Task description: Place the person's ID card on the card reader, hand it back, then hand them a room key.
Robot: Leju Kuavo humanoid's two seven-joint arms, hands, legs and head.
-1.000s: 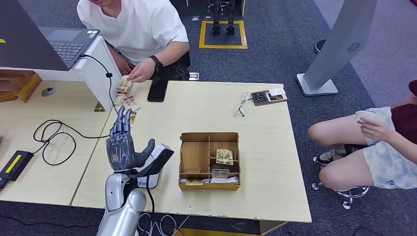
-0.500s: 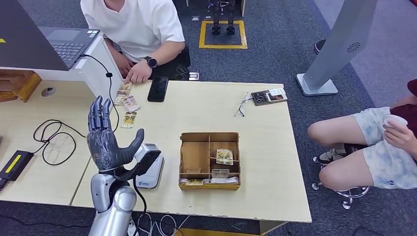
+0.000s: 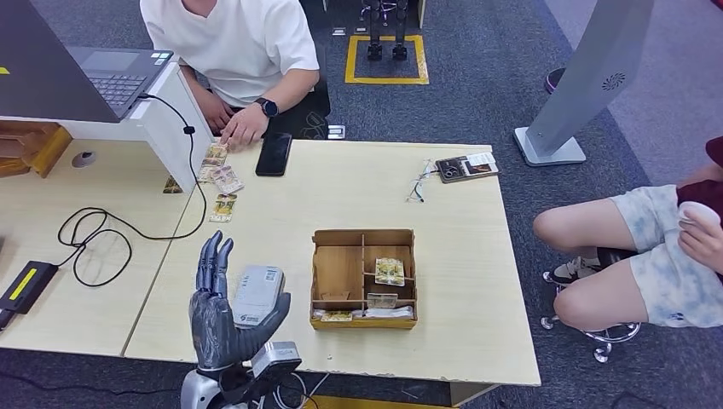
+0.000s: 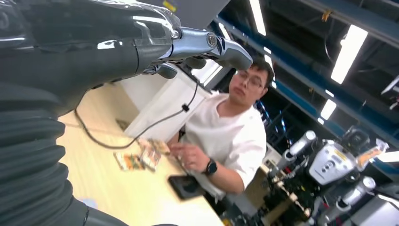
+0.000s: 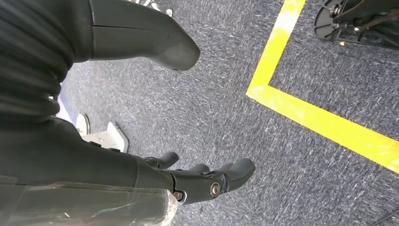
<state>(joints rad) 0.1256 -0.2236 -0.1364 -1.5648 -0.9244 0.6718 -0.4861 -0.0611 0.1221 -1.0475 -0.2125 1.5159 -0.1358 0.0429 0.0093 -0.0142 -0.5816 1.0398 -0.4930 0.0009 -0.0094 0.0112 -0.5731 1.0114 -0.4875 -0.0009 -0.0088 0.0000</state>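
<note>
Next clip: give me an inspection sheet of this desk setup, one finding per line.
Surface: light wooden table, a second desk joined at its left.
Job's things: grey card reader near the front edge; wooden tray with cards in its compartments; loose cards by the person's hand.
Clutter: black phone, second phone beside eyeglasses, laptop.
Robot hands: left robot hand raised, fingers apart, holding nothing; right robot hand hangs over the carpet, holding nothing.
Cables: black cable looped on the left desk.
Surroundings: seated person in white; another person seated at right; yellow floor marking.
</note>
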